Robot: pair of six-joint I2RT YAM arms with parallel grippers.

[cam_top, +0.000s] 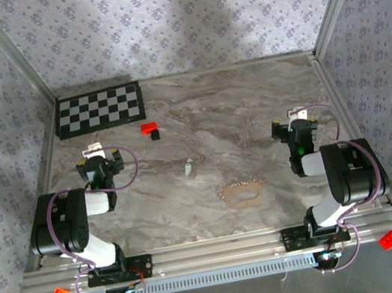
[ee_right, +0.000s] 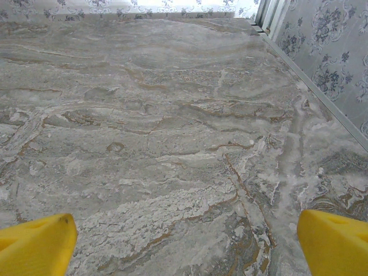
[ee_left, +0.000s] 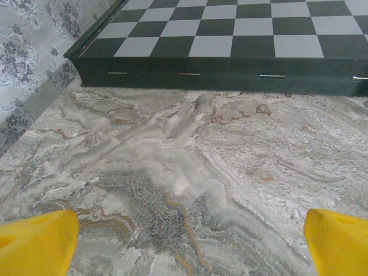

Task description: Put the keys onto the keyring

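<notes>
The left claw (cam_top: 98, 158) and right claw (cam_top: 296, 121) both gape fully, holding nothing, each over bare table (cam_top: 249, 103). The key (cam_top: 188, 167) lies between the arms, near the beaded keyring (cam_top: 241, 192) but apart from it. The flat key could skid from closing fingers, and the limp chain could bunch; its opening looks too fine to make out. The chessboard (cam_top: 100, 108) and the walls crowd the left side, while mid-table lies open.

No text, label, brand, number or sign can be read anywhere.
</notes>
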